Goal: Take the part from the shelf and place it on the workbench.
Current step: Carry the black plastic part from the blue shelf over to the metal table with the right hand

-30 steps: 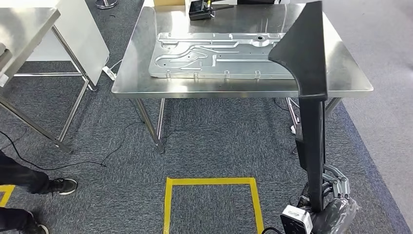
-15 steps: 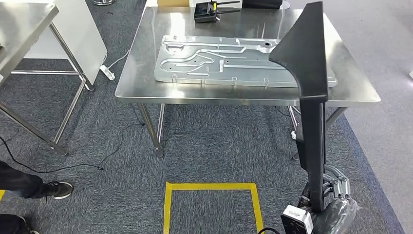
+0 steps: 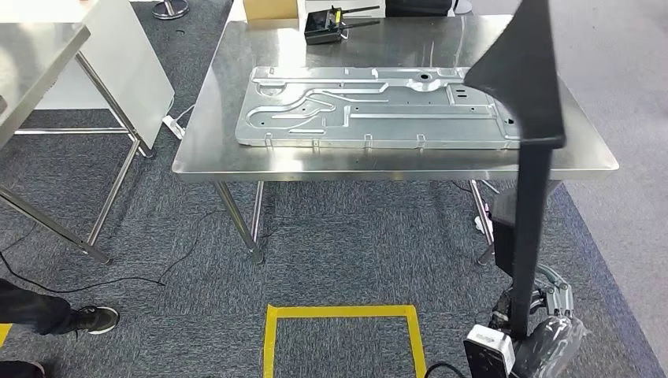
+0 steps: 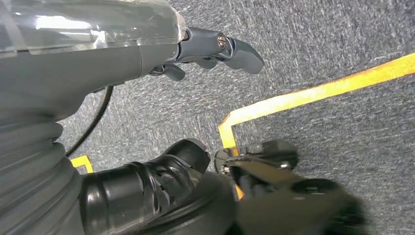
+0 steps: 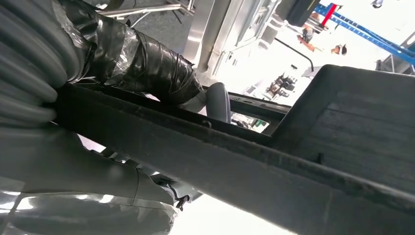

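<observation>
Down by my right side, my right hand (image 3: 536,335) held the long black part (image 3: 526,157) standing straight up, with its wide end high over the near right corner of the bench (image 3: 394,161). My left hand (image 4: 215,49) hung over the carpet with its fingers loose and holding nothing. I think I was carrying the part over, and next I would need to step closer and lay it down beside the big metal plate (image 3: 370,106).

The long black plastic part (image 3: 526,157) runs off the head view's top edge and hides the far right corner of the stamped silver metal panel (image 3: 370,106); the right robot hand (image 3: 543,331) is partly cut off below.
</observation>
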`<move>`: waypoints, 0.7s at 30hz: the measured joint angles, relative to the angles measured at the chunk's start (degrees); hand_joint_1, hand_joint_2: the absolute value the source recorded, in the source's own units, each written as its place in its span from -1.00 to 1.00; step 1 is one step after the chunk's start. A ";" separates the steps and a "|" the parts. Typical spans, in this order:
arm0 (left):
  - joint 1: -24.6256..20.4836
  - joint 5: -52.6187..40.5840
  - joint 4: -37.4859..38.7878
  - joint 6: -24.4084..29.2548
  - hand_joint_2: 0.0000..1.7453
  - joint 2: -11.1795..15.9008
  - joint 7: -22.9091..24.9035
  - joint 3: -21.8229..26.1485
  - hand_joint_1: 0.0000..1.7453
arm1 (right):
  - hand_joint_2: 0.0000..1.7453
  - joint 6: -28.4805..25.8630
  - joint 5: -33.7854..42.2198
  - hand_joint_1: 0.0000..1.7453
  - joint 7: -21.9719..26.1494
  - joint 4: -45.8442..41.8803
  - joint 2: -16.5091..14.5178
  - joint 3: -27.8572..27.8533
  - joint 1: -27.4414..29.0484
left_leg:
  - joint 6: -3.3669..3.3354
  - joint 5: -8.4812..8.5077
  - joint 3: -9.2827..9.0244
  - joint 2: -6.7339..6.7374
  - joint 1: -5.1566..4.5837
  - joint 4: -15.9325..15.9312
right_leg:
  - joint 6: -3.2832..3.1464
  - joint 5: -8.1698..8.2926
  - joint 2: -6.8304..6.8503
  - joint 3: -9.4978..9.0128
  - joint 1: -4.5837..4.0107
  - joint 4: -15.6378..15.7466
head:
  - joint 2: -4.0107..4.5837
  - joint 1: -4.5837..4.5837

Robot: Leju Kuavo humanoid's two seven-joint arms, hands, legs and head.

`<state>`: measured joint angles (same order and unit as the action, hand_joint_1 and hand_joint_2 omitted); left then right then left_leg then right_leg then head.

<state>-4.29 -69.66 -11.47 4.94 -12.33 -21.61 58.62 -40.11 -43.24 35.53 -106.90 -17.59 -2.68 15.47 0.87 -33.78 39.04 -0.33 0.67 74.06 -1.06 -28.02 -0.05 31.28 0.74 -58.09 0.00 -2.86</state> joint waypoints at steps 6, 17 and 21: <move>-0.13 -0.52 0.00 -0.10 1.00 0.20 0.01 -0.05 -1.00 | 1.00 0.00 -0.84 1.00 -0.22 0.13 1.08 -1.32 -1.53 | -1.08 7.98 -4.73 0.03 -0.18 -14.26 | 1.42 -2.13 -0.26 -1.43 -0.34 -0.55 | 0.00 -0.05; -0.17 -1.11 0.00 -0.17 1.00 0.27 0.02 -0.16 -1.00 | 1.00 -0.02 -3.82 1.00 -1.52 0.13 3.40 -3.22 -3.61 | -3.17 5.81 -8.02 -0.05 -0.13 -15.55 | 3.19 -3.49 -0.10 7.50 -0.01 -13.31 | 0.00 -0.08; -0.24 -1.32 0.02 -0.25 1.00 0.18 0.04 -0.21 -1.00 | 1.00 -0.01 -3.93 1.00 -2.25 0.16 4.23 -3.94 -4.63 | -2.44 4.46 -9.48 -0.14 -0.33 -15.61 | 1.82 1.94 -0.03 3.02 -0.71 -1.95 | 0.00 -0.11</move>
<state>-4.53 -70.98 -11.46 4.69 -12.15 -21.57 58.41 -40.11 -47.17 33.29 -106.73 -13.36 -6.62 10.84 -1.57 -29.32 29.56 -0.47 0.34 58.45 0.76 -26.07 -0.08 34.31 0.03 -60.04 0.00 -2.97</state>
